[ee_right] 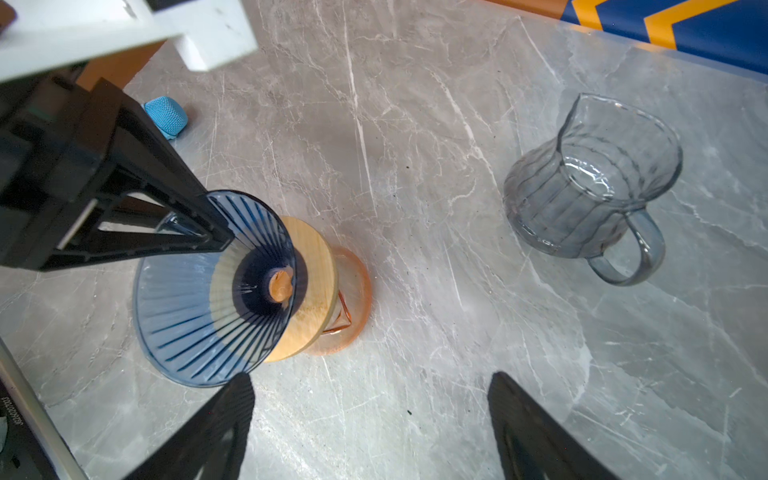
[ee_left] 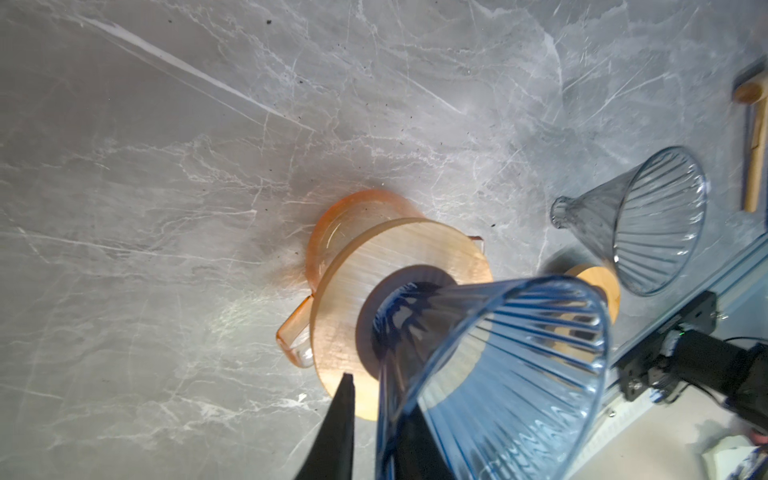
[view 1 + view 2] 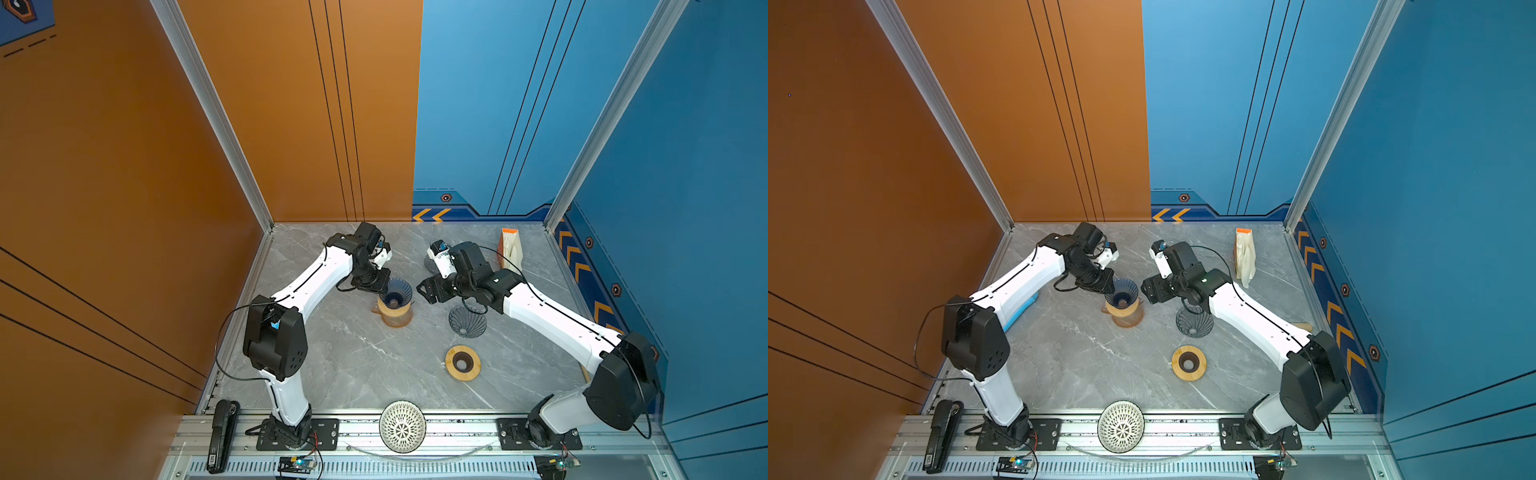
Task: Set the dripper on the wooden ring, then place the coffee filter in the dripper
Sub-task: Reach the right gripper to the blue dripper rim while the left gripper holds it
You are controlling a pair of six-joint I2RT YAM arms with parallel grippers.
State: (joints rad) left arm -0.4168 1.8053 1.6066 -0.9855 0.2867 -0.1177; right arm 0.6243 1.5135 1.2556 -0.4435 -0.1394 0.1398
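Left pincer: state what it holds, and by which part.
Cannot be told: the left pincer straddles the rim of the blue dripper, but a gap shows beside its outer finger.

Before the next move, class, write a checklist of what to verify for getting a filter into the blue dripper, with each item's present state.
1. Blue dripper seated in its wooden collar: ok.
2. Dripper free of any filter: ok.
3. Left tool clear of the dripper: not ok, its fingers straddle the wall.
4. Right tool open and empty: ok.
5. Filter in a tool: not ok; the filter pack is at the back of the table.
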